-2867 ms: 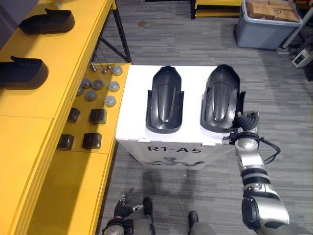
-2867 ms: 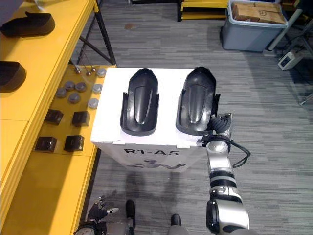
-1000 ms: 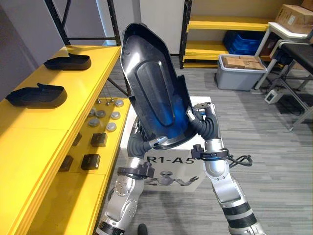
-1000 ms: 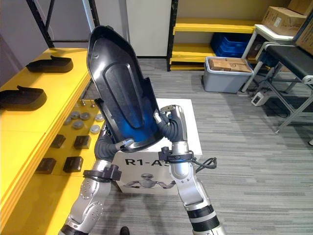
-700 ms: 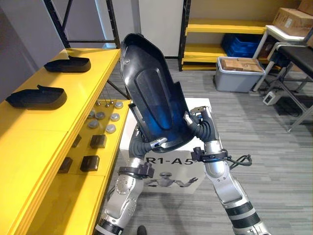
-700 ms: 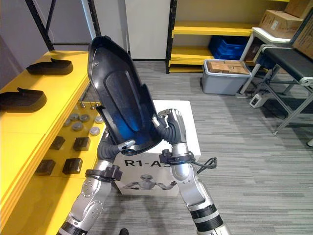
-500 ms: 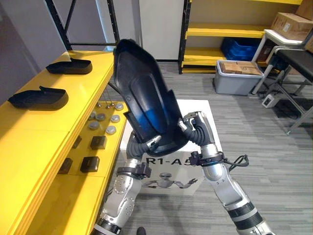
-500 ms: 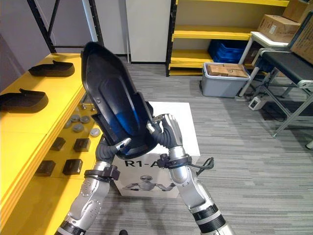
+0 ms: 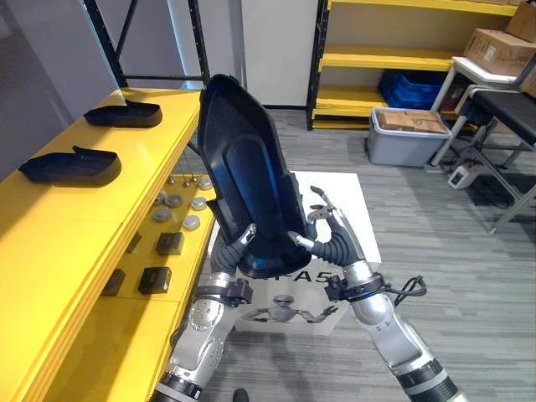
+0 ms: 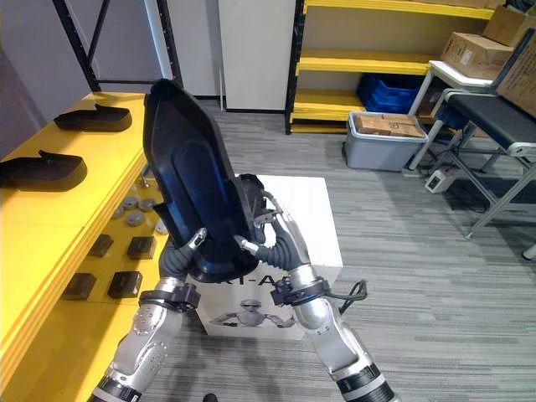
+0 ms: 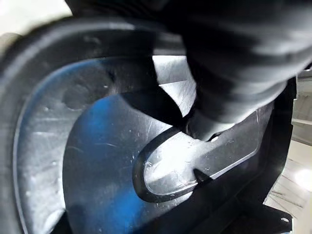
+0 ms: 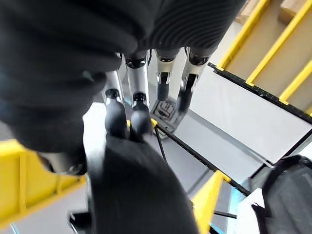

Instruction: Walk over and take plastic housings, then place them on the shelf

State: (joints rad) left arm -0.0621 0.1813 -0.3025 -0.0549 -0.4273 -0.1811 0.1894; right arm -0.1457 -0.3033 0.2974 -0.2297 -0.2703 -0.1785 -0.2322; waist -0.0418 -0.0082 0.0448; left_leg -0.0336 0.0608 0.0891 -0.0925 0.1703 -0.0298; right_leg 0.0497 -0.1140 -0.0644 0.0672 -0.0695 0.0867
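Right hand [image 9: 333, 243], straight fingers [image 12: 139, 114] side by side, with some dark tips pressed to the lower right edge of a large black plastic housing [image 9: 247, 184]. The housing is raised on end above a white box [image 9: 356, 197], hollow side facing the camera. The left hand [image 9: 234, 247] meets the housing's lower rim from the other side, mostly in view, its thumb pressed to the hollow inner face. To the robot's left, two more black housings [image 9: 71, 166] [image 9: 123, 115] lie on the top of a yellow shelf [image 9: 67, 243]. Beyond the box stands a grey bin [image 9: 408, 138] of cardboard boxes.
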